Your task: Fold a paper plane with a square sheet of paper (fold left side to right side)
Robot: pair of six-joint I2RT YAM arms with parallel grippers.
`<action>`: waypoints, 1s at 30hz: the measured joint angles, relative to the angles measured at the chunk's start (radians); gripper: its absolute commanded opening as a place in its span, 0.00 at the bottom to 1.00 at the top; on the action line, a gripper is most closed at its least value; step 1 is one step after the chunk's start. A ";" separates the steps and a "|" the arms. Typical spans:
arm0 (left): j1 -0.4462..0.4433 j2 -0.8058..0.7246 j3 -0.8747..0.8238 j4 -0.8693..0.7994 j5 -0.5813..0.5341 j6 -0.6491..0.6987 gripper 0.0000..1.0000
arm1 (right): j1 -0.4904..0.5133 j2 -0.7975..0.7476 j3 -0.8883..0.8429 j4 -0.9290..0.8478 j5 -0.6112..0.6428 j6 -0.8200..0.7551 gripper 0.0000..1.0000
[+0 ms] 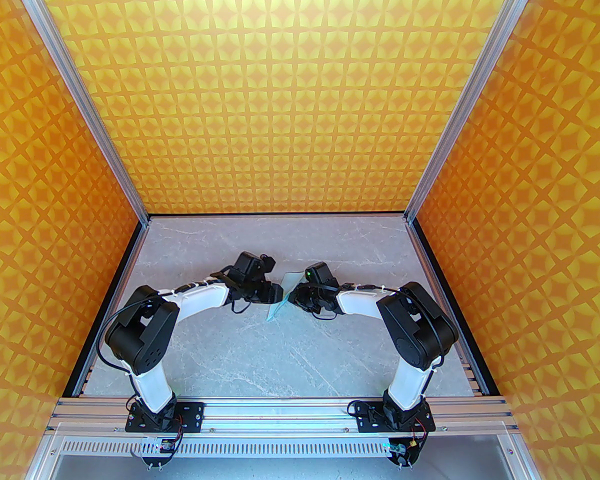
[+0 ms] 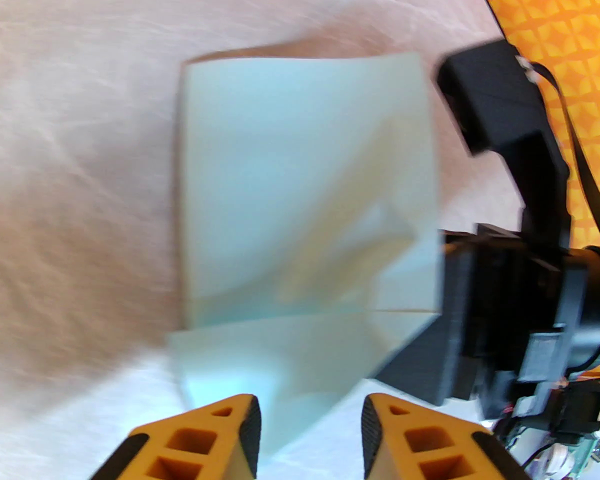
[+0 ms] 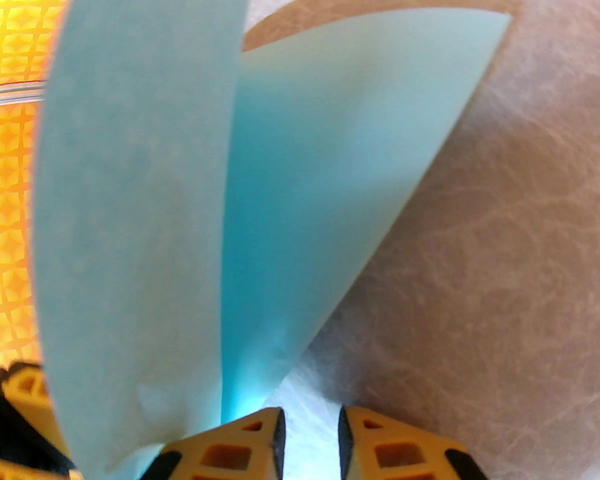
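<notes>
The left gripper (image 2: 307, 408) reaches in toward the middle of the grey marbled table (image 1: 260, 358), its orange fingers (image 2: 220, 433) spread with a clear gap and nothing pinched between them. Just ahead of them stands the square sheet of paper (image 2: 290, 183), pale blue and partly folded. One panel rises off the table and the right gripper's fingers show through its right half. The sheet's lower edge dips toward the gap between those fingers, though the blur there makes it hard to say whether it touches either one.

From above, the paper sits mid-table, wedged between the two wrists.

On its right, the right gripper (image 3: 310, 418) faces the sheet with its jaws narrowly apart and bare table showing between the pads. The blue sheet passes beside the left finger, not between the two.
</notes>
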 measured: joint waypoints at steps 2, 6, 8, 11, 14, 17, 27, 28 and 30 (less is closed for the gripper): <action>0.013 0.027 0.029 -0.014 0.003 0.029 0.26 | 0.000 0.000 0.000 0.000 0.000 -0.003 0.25; 0.019 0.091 0.058 -0.022 0.004 0.058 0.23 | 0.000 0.013 0.027 -0.012 0.000 -0.011 0.25; 0.019 0.113 0.058 -0.032 0.004 0.058 0.22 | 0.000 0.023 0.043 -0.018 0.000 -0.018 0.25; 0.015 0.124 0.048 -0.031 0.005 0.053 0.22 | 0.000 0.033 0.068 -0.035 0.001 -0.031 0.25; 0.005 0.123 0.025 -0.016 0.008 0.034 0.23 | 0.000 0.040 0.091 -0.051 0.002 -0.044 0.25; -0.011 0.116 0.003 0.003 0.009 0.002 0.23 | -0.001 0.044 0.108 -0.064 0.003 -0.053 0.24; -0.092 0.100 -0.046 0.092 0.017 -0.143 0.24 | -0.030 0.079 0.121 -0.091 -0.010 -0.095 0.22; -0.092 0.093 -0.046 0.089 0.013 -0.146 0.24 | -0.031 0.079 0.122 -0.091 -0.011 -0.098 0.22; -0.086 0.073 -0.046 0.081 0.007 -0.146 0.24 | -0.035 0.081 0.124 -0.091 -0.014 -0.105 0.22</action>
